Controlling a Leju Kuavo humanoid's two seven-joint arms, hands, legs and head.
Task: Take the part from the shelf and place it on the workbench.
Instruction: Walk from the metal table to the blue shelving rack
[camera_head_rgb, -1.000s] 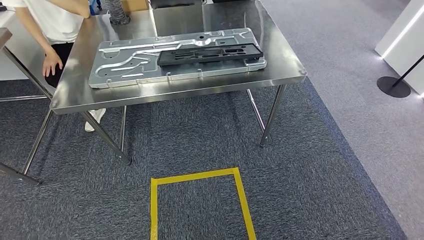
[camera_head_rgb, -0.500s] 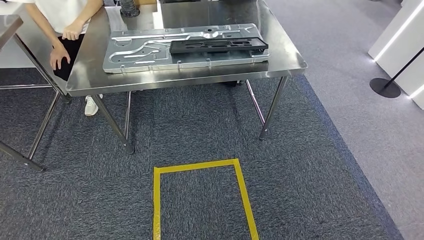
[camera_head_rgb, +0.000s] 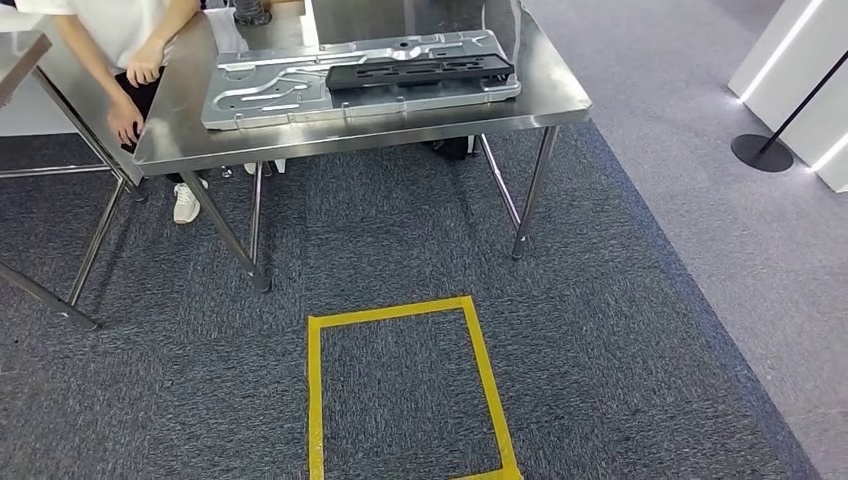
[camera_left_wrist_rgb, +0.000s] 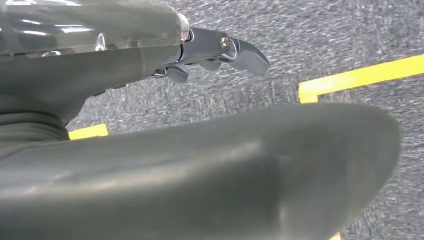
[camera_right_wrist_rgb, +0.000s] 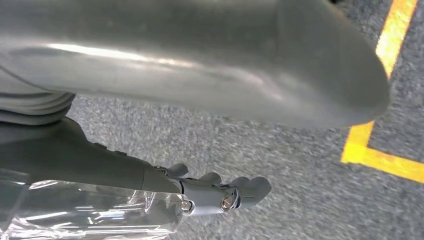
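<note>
2 hands hang over grey carpet: left hand and right hand, each holding nothing, fingers loosely extended. On the steel desk, a long black part lies on a silver stamped panel. Beside the desk's far corner stands a person. Nearer than the desk, yellow tape marks the carpet.

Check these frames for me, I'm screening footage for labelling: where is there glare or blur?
Head view: sharp overall; the steel workbench mirrors bright overhead light, and lit strips glow at the right edge. Left wrist view: the thumb is a soft, out-of-focus mass and the carpet is smeared. Right wrist view: highlights streak the thumb; carpet blurred.
</note>
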